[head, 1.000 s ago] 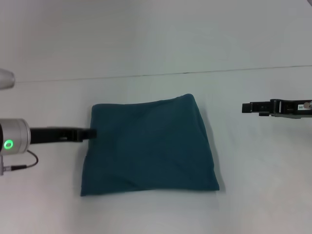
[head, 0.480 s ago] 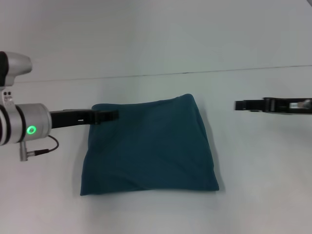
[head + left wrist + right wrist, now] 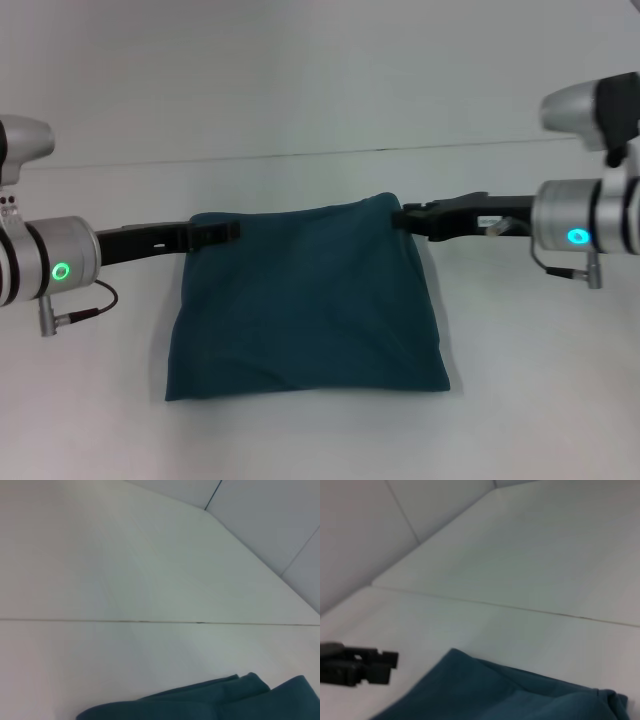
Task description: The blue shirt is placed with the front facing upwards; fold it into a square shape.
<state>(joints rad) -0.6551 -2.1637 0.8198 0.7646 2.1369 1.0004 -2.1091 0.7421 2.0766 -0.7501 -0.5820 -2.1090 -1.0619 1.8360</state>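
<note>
The blue shirt (image 3: 305, 300) lies folded into a rough square on the white table, plain teal side up, with no lettering showing. My left gripper (image 3: 226, 233) reaches in from the left and sits at the shirt's far left corner. My right gripper (image 3: 408, 216) reaches in from the right and sits at the shirt's far right corner. The shirt's far edge shows in the left wrist view (image 3: 225, 702) and in the right wrist view (image 3: 495, 695). The right wrist view also shows the left gripper (image 3: 360, 666) beside the cloth.
The white table (image 3: 320, 110) spreads around the shirt on all sides. A thin seam line (image 3: 320, 153) crosses the table behind the shirt. A grey cable (image 3: 85, 303) hangs from the left wrist.
The left gripper moved right and away, from the shirt's left edge to its far left corner. The right arm swung in from the right to the far right corner. The shirt kept its shape.
</note>
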